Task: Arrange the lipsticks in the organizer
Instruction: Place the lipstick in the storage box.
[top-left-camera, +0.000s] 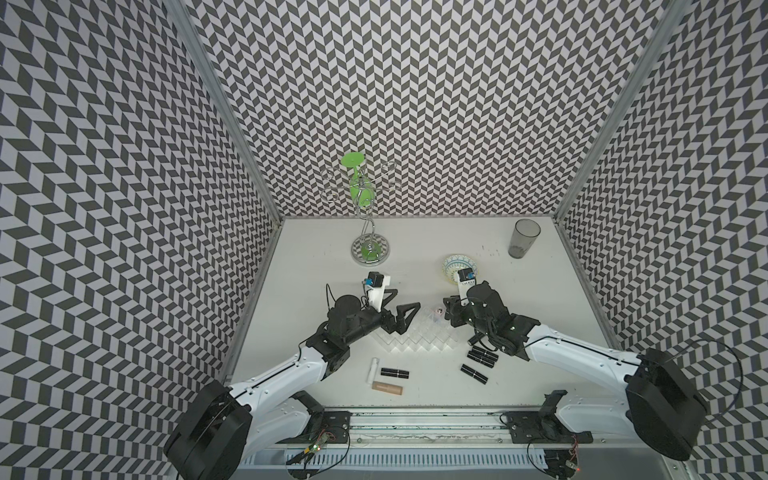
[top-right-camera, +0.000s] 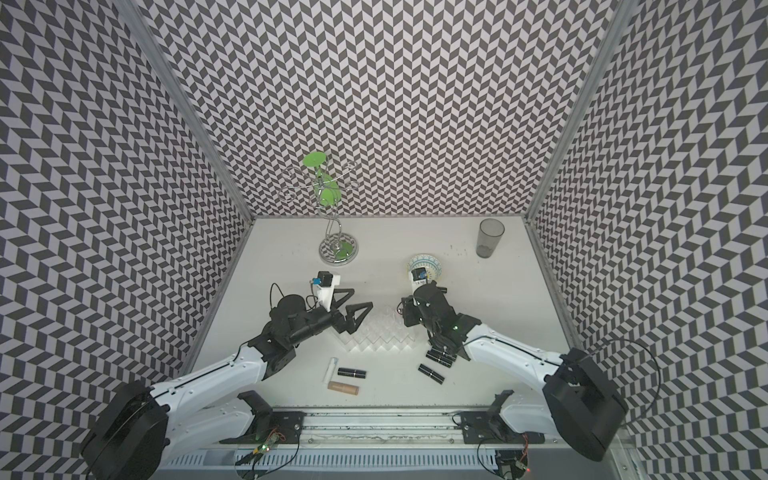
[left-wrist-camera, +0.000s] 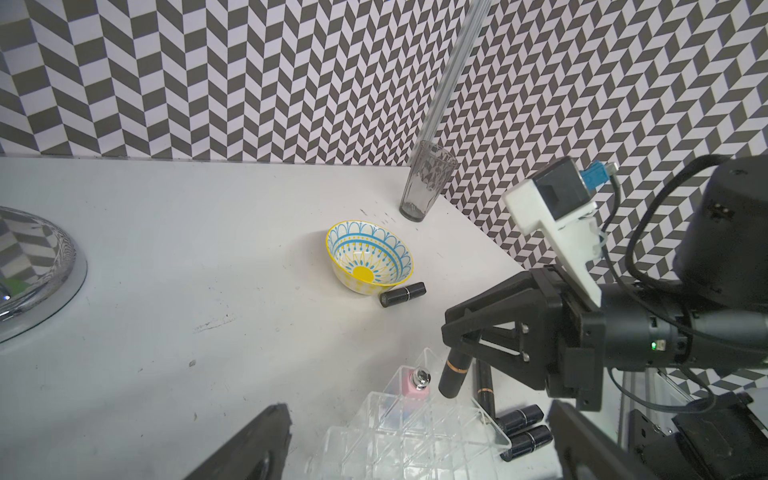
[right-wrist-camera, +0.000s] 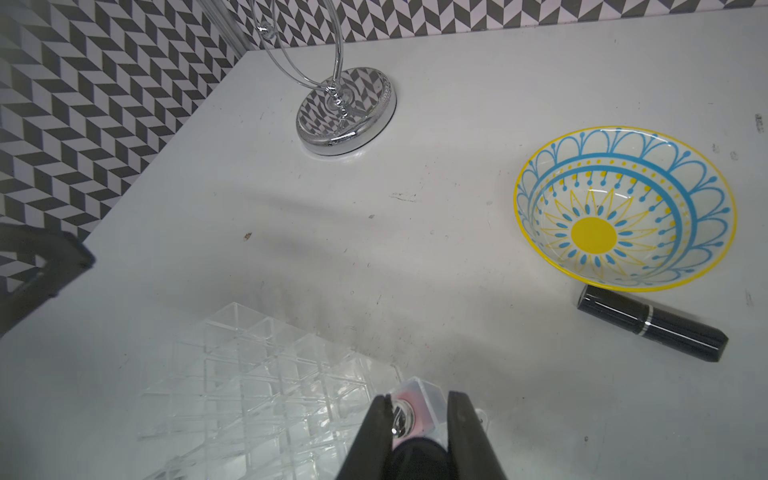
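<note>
Left wrist: right tool clamps one black lipstick; left tool gapes empty; organizer holds one pink tube.

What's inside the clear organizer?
One pink lipstick with a silver cap stands in a back corner cell of the organizer. Other visible cells look empty. The left gripper hides some; whether the right gripper's black lipstick is in, I cannot tell.

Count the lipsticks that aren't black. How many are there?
3. The white lipstick and the beige lipstick lie side by side on the table near its front edge. The pink lipstick stands in a back cell of the organizer. Others may be hidden.
</note>
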